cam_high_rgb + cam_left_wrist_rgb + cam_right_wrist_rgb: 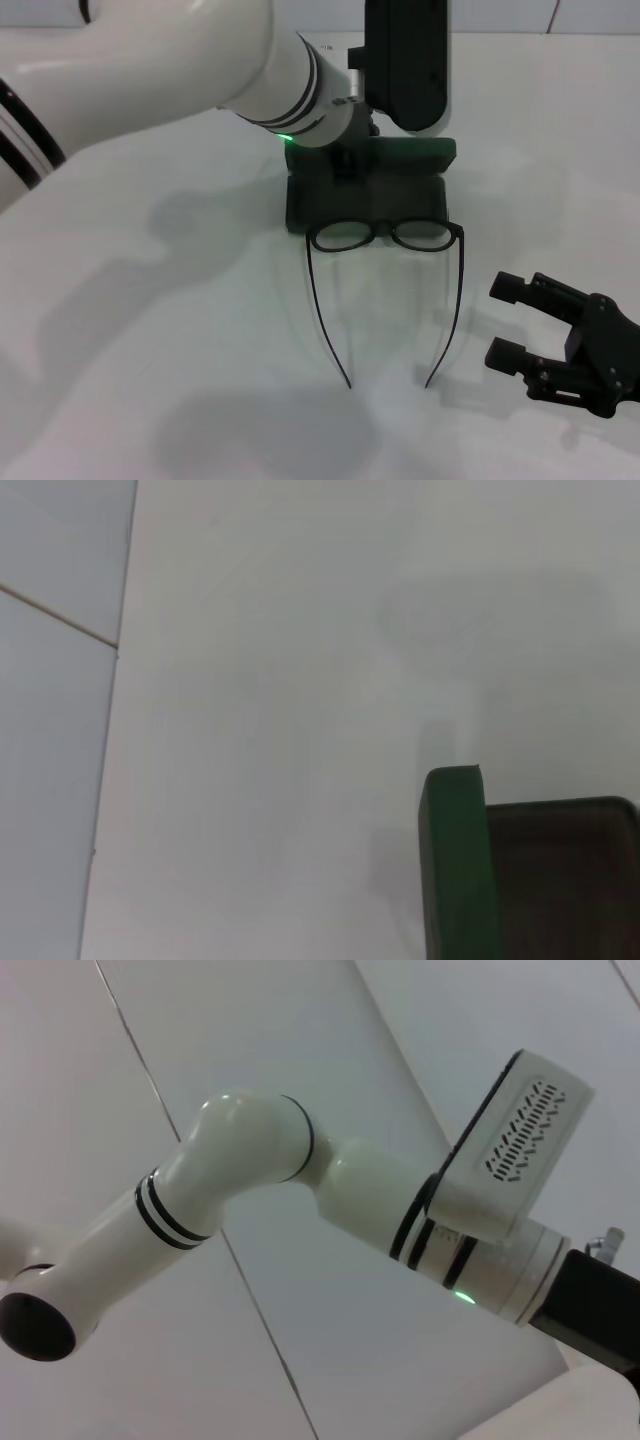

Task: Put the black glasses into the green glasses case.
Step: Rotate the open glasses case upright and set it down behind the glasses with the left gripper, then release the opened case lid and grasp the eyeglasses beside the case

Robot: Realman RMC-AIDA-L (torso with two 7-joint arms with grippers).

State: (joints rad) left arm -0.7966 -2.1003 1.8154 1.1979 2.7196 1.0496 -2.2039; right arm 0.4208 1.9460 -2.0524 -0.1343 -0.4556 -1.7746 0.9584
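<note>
**Glasses lie left of the idle right gripper, front bar against the open case**

The black glasses (383, 262) rest on the white table (180, 330), unfolded. The lens bar runs left to right and sits just at the near edge of the green glasses case (365, 195), touching or almost touching it; which of the two cannot be told. The two temple arms trail toward the near side, so the frame's long axis, front to tips, points near–far, with the case directly beyond it. The case stands open, its dark lining facing up, lid at the far side.

The right gripper (512, 322) hovers low at the near right, fingers spread apart and empty, their tips aimed left toward the right-hand temple arm, which lies near it but apart. This gripper is judged the closer one to the temples; a short move left would bring it over that arm.

The left gripper (352, 160) is over the far part of the case, reached in from the left. Its fingers are hidden behind the wrist housing, so open or closed cannot be told, nor whether it touches the lid.

The left wrist view shows only one green corner of the case (455, 865) and its lining. The right wrist view shows only the left arm (300, 1195), no task object.
</note>
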